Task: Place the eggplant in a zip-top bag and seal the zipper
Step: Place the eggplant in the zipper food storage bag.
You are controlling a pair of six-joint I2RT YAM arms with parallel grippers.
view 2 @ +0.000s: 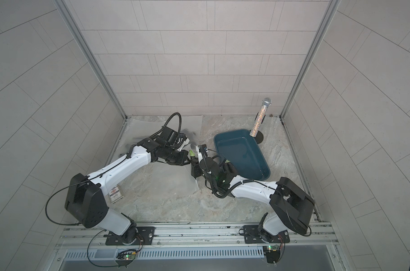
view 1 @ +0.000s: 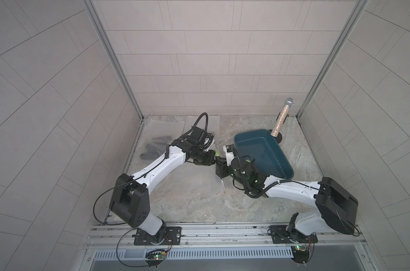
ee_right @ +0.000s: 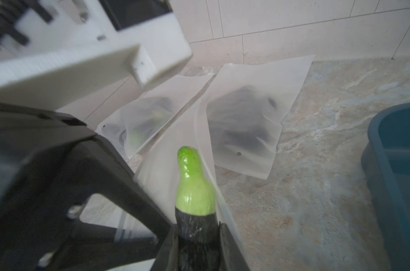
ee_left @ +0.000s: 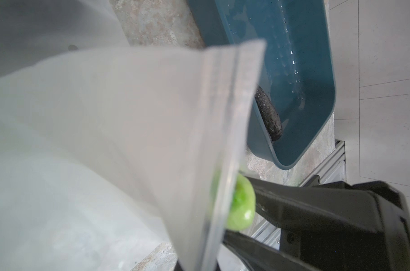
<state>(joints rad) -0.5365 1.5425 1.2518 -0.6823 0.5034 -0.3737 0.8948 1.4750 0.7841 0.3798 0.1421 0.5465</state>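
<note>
Right hand: pinching dark-purple eggplant w/ green stem, tip at mouth of frosted plastic zip-top bag. Left hand: pressed together on bag rim. Insertion apparently barely begun; sealing outstanding.

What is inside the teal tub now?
One dark eggplant lies against the teal tub wall, among water drops. The zip-top bag covers its other end in the left wrist view.

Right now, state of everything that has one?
left gripper: shut on zip-top bag zipper edge
right gripper: shut on eggplant
eggplant: held, green stem at bag mouth
zip-top bag: mouth edge lifted, unsealed
teal bin: holds second eggplant
back bags: flat, filled; seal unclear
microphone: upright
</note>
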